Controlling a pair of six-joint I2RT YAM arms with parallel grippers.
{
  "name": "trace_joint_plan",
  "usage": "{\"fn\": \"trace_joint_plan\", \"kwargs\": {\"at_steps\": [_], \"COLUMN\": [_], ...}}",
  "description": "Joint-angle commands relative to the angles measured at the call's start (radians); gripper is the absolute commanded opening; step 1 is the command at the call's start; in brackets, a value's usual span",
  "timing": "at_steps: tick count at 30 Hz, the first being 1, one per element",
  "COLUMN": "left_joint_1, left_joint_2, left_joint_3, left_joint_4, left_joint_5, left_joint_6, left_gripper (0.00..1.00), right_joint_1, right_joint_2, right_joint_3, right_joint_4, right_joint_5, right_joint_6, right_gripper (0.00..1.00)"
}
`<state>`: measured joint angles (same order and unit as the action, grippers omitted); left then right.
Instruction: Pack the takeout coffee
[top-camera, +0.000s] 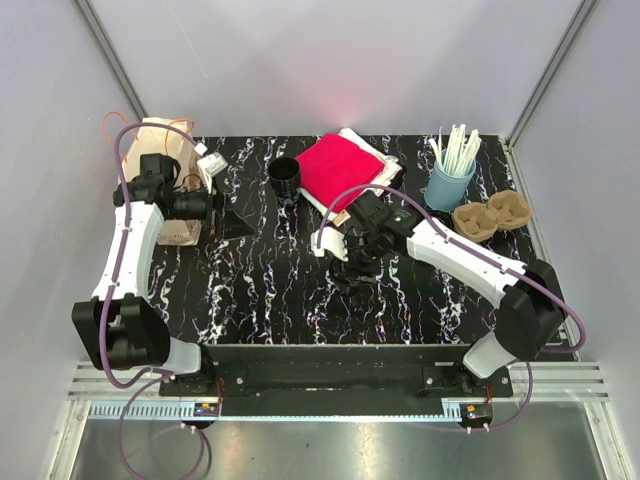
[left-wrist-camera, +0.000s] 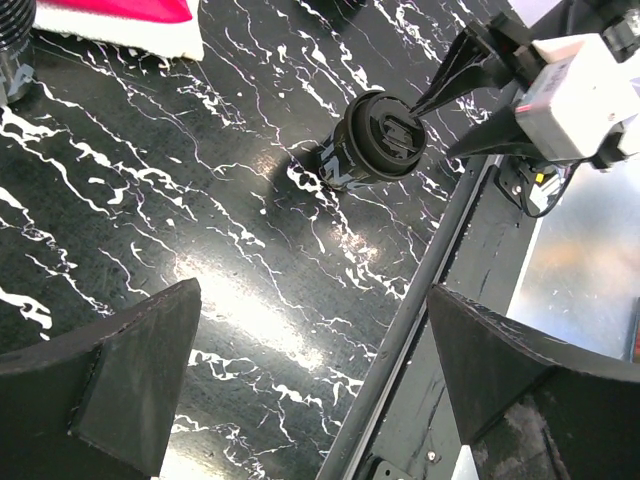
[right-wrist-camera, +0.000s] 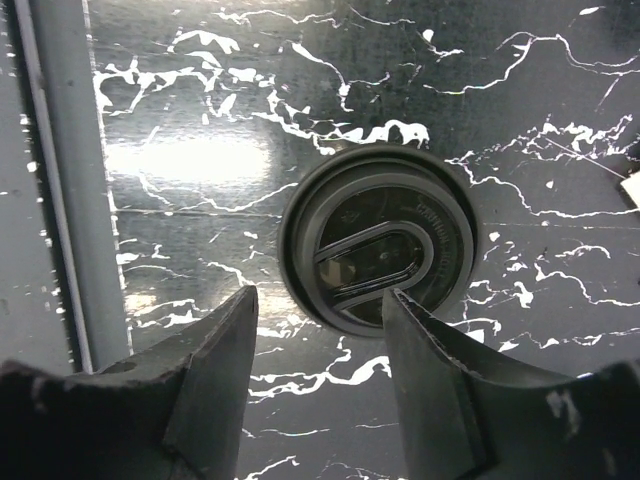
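A black takeout coffee cup with a black sip lid (right-wrist-camera: 378, 250) stands upright on the marble-pattern table. In the left wrist view the same cup (left-wrist-camera: 375, 140) shows from the side. My right gripper (right-wrist-camera: 318, 300) hovers just above it, the jaws partly apart with part of the lid showing between the fingertips (right-wrist-camera: 215, 370); the right-hand finger overlaps the lid's edge. From the top view the right gripper (top-camera: 352, 262) hides most of the cup. My left gripper (top-camera: 225, 200) is wide open and holds nothing, beside a brown paper bag (top-camera: 165, 150) at the far left.
A second, lidless black cup (top-camera: 285, 178) stands at the back centre beside a pink cloth on white napkins (top-camera: 340, 168). At the back right are a blue cup of white straws (top-camera: 450, 180) and a cardboard cup carrier (top-camera: 492, 215). The table's front rail (left-wrist-camera: 440, 270) lies close to the lidded cup.
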<state>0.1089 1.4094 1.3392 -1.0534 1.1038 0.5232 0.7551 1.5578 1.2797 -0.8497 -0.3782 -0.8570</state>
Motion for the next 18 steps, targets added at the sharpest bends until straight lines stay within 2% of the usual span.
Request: {"fn": "trace_joint_plan", "kwargs": {"at_steps": [1,9,18], "left_joint_1": [0.015,0.021,0.028], "left_joint_2": [-0.009,-0.003,0.003], "left_joint_3": [-0.008,-0.011,-0.014], "left_joint_4": [0.018,0.018,0.018], "left_joint_5": [0.057,0.070,0.080], "left_joint_6": [0.017,0.018,0.015], "left_gripper": [0.99,0.99,0.99], "right_joint_1": [0.016,0.033,0.047], "right_joint_2": [0.005,0.022,0.031], "right_joint_3": [-0.013,-0.029,-0.036], "right_joint_4": [0.072,0.098,0.087], "right_joint_5": [0.039,0.056,0.079], "right_joint_6": [-0.019,-0.022,-0.030], "right_gripper": [0.57,0.53,0.38]}}
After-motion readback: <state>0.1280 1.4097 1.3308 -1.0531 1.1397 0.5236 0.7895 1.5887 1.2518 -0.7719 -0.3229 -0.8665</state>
